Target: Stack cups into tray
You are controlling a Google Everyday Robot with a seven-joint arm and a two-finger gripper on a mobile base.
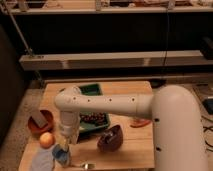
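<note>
Table [131,146]: fingers [66,140] over blue cup [61,156]

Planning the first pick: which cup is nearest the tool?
The blue cup, right below the tool; the light blue-grey cloth lies farther off, toward the picture's left edge.

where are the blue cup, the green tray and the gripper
blue cup [62,156], camera view, on its side wall, front left of the table
green tray [93,90], camera view, on its far wall behind the arm
gripper [67,141], camera view, between its fingertips, pointing down just above the blue cup
</note>
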